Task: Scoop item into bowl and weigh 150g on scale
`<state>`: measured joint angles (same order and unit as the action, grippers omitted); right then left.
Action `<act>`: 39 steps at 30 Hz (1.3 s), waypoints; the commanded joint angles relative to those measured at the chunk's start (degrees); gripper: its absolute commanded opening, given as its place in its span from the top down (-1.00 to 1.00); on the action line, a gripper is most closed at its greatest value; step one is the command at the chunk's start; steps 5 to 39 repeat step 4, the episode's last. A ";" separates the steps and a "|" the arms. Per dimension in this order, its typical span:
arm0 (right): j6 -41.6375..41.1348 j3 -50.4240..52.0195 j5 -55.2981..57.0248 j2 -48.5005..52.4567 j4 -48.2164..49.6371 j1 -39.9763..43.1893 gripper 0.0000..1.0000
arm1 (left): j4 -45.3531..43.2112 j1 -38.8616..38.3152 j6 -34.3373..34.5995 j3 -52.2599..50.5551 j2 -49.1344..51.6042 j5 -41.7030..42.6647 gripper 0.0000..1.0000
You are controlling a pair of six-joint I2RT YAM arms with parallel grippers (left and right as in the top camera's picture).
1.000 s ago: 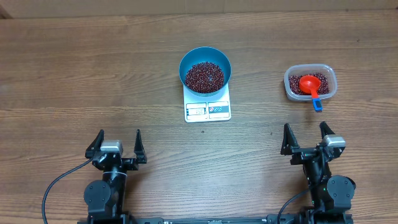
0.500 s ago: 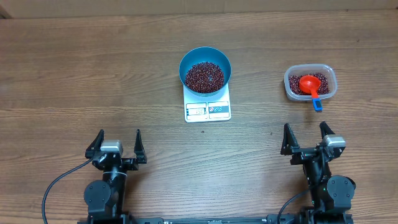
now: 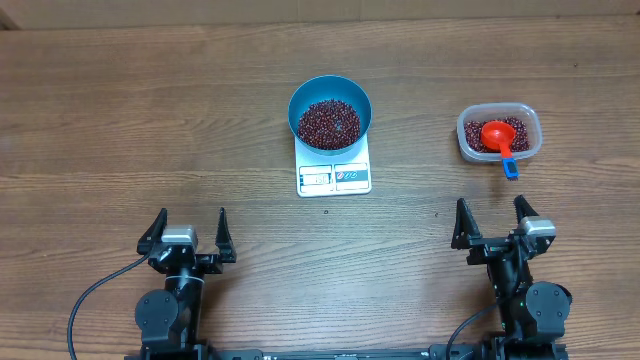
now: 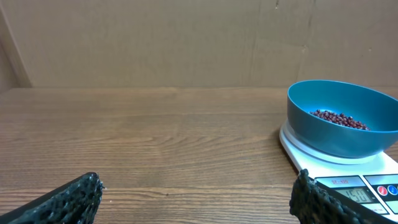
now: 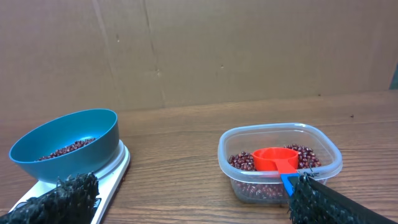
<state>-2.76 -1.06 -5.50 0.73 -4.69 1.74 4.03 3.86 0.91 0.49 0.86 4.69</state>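
A blue bowl (image 3: pixel 330 108) holding dark red beans (image 3: pixel 329 121) stands on the white scale (image 3: pixel 334 175) at the table's middle; the bowl (image 4: pixel 339 118) and scale (image 4: pixel 348 168) show at right in the left wrist view. The bowl (image 5: pixel 65 145) and scale (image 5: pixel 109 171) also sit at left in the right wrist view. More beans (image 5: pixel 245 163) fill a clear tub (image 3: pixel 499 133). My left gripper (image 3: pixel 187 232) and right gripper (image 3: pixel 491 219) rest open and empty near the front edge, well short of everything. In the wrist views, the left gripper (image 4: pixel 199 198) frames mostly bare wood and the right gripper (image 5: pixel 194 198) the tub.
A red scoop (image 3: pixel 498 134) with a blue handle tip lies in the tub (image 5: pixel 280 158), its handle over the front rim, also seen as the scoop (image 5: pixel 273 159) in the right wrist view. A cardboard wall (image 4: pixel 186 43) backs the table.
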 commanded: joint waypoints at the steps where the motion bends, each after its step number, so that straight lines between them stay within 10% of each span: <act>1: -0.07 0.61 0.76 -0.59 0.26 -0.50 -1.00 | 0.13 0.35 -0.72 -0.20 -0.61 -0.20 -0.99; 39: -0.07 0.61 0.76 -0.59 0.26 -0.50 -1.00 | 0.13 0.35 -0.72 -0.20 -0.61 -0.20 -0.99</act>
